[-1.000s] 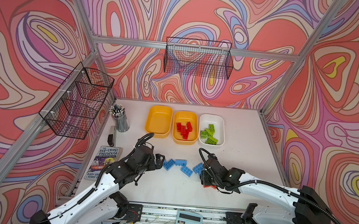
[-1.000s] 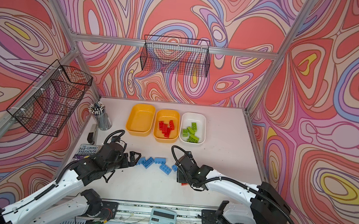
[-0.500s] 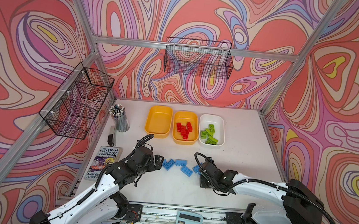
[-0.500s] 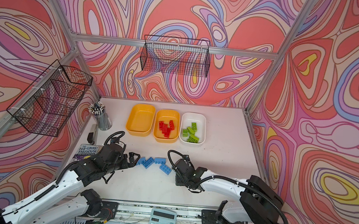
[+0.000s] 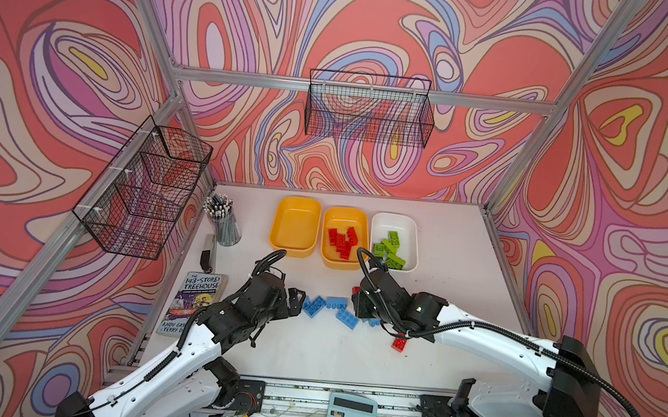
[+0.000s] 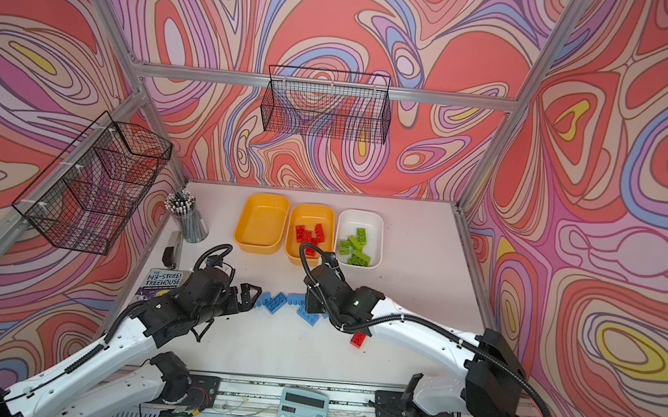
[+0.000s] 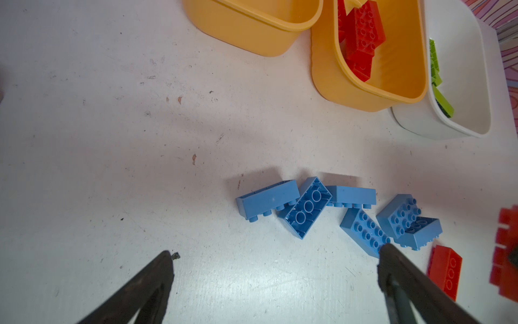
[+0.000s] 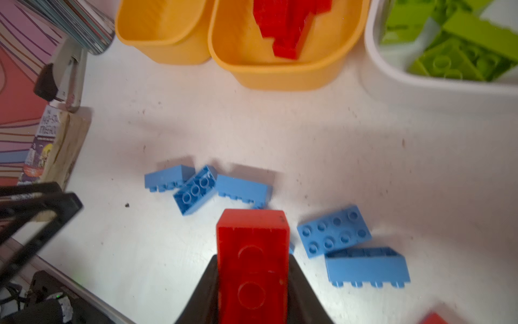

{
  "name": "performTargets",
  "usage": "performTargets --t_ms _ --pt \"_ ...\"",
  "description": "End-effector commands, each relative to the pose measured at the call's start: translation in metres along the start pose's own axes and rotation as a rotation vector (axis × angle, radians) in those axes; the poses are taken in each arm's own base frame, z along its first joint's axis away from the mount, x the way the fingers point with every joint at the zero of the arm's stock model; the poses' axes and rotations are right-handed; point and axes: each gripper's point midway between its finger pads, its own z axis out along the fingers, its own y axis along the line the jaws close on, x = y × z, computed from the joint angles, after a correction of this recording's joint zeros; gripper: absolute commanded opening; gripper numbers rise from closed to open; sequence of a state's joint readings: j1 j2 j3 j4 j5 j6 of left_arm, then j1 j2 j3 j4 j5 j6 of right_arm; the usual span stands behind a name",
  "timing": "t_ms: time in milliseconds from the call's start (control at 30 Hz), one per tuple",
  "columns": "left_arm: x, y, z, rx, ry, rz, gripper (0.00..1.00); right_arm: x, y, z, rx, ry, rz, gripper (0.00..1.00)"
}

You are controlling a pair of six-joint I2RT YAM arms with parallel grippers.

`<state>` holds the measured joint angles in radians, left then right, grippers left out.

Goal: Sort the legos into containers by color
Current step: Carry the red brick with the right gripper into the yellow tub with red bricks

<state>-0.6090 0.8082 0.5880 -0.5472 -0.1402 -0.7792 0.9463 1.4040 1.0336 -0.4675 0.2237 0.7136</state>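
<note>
Low over the blue bricks (image 5: pixel 316 305), right jaws clamp a red brick (image 8: pixel 252 252); left jaws wide apart.

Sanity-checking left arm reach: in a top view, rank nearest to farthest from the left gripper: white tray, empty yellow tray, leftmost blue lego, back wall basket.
1. leftmost blue lego, right beside the left gripper.
2. empty yellow tray, left end of the tray row.
3. white tray, right end of that row.
4. back wall basket, on the rear wall.
</note>
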Motion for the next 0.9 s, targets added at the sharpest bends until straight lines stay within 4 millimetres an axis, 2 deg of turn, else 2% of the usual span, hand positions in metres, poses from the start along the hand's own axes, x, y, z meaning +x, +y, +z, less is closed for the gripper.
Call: performTargets --t_ms 0,100,200,333,467,533,633,700,800,867 --pt "0.003 -0.002 0.003 0.01 0.012 0.01 1.0 -0.04 -0.003 0.02 0.04 -0.057 -0.062 0.28" --pt "0.005 -0.002 0.004 0.01 0.018 0.005 1.0 -0.078 -0.007 0.045 0.048 -0.084 -0.064 0.28" --pt "0.006 -0.002 0.004 0.017 0.021 -0.005 1.0 -0.107 -0.014 0.072 0.05 -0.091 -0.061 0.28" --pt "0.007 -0.001 0.005 0.01 0.023 -0.012 1.0 -0.124 -0.024 0.116 0.09 -0.066 -0.084 0.28" --pt "0.006 0.0 0.004 -0.003 0.027 -0.004 1.0 -0.134 -0.036 0.15 0.114 -0.048 -0.081 0.29" --pt "0.005 0.002 0.003 -0.015 0.028 0.002 1.0 -0.14 -0.044 0.16 0.127 -0.052 -0.068 0.3" --pt "0.004 0.001 0.003 -0.016 0.026 0.006 1.0 -0.148 -0.052 0.17 0.148 -0.062 -0.066 0.35" --pt "0.003 -0.001 0.003 -0.014 0.029 0.006 1.0 -0.153 -0.054 0.171 0.155 -0.063 -0.068 0.42" --pt "0.003 -0.004 0.004 -0.009 0.036 0.003 1.0 -0.157 -0.052 0.161 0.15 -0.073 -0.081 0.64" --pt "0.002 -0.005 0.005 -0.005 0.036 0.002 1.0 -0.158 -0.051 0.147 0.143 -0.084 -0.079 0.72"
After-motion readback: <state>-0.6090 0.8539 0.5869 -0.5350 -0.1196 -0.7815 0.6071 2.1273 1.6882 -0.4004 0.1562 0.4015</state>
